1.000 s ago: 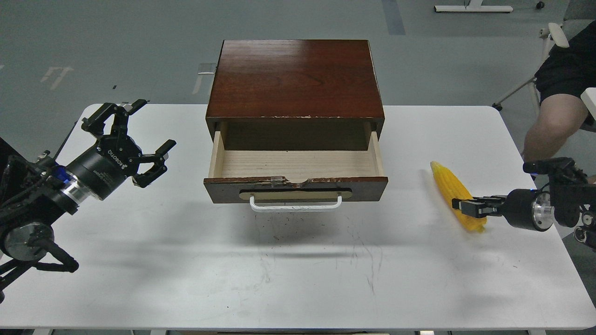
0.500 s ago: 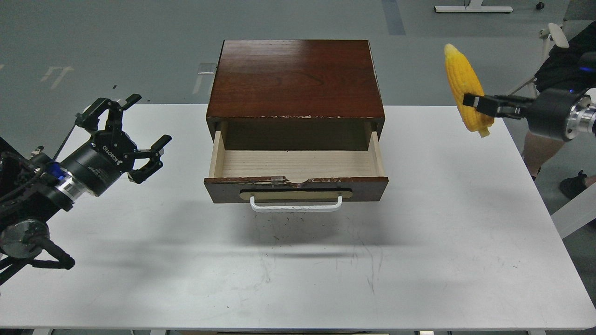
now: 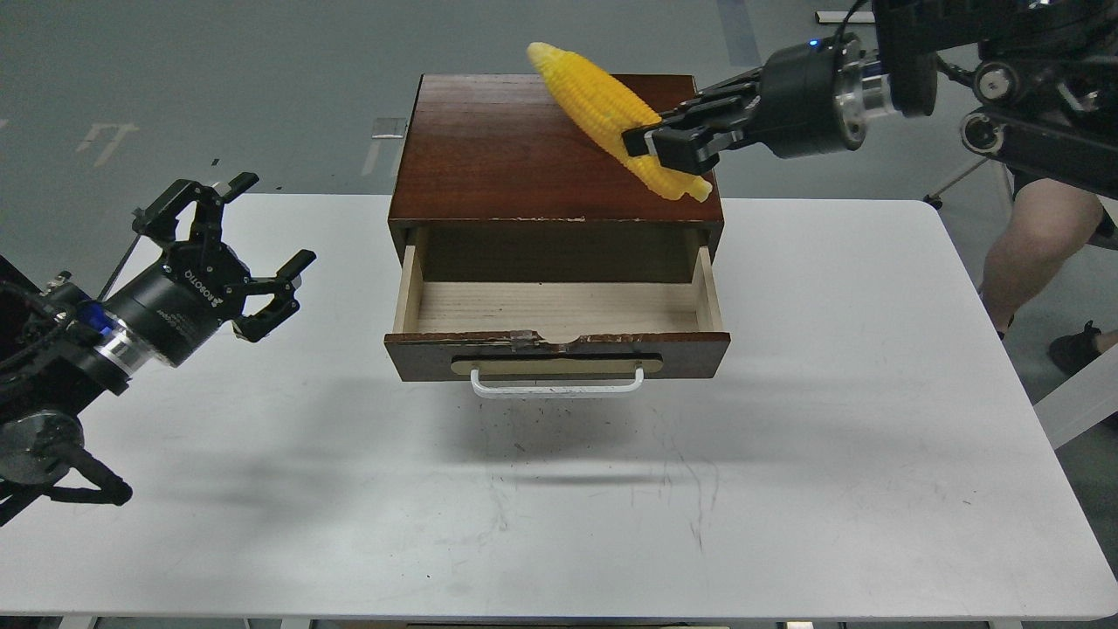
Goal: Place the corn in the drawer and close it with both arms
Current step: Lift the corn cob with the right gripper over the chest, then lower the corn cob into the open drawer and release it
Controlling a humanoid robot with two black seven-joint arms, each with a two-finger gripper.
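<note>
Right gripper [image 3: 651,144] clamped on corn [image 3: 611,109], cob tilted in air over cabinet top [image 3: 524,148]. Drawer [image 3: 557,328] pulled open, interior bare. Left gripper [image 3: 231,240] spread wide, holding nothing, above table [image 3: 830,437], left of drawer.

One corn [image 3: 611,109], one drawer [image 3: 557,354], two claws [image 3: 231,253] [image 3: 651,144]

The black, silver-jointed right arm reaches in from the upper right, raised high, its black two-finger gripper [image 3: 645,142] pointing left and clamped on a bright yellow tapered corn cob [image 3: 603,100]. The matching left arm enters low on the left, its gripper [image 3: 234,234] spread wide, holding nothing.
</note>
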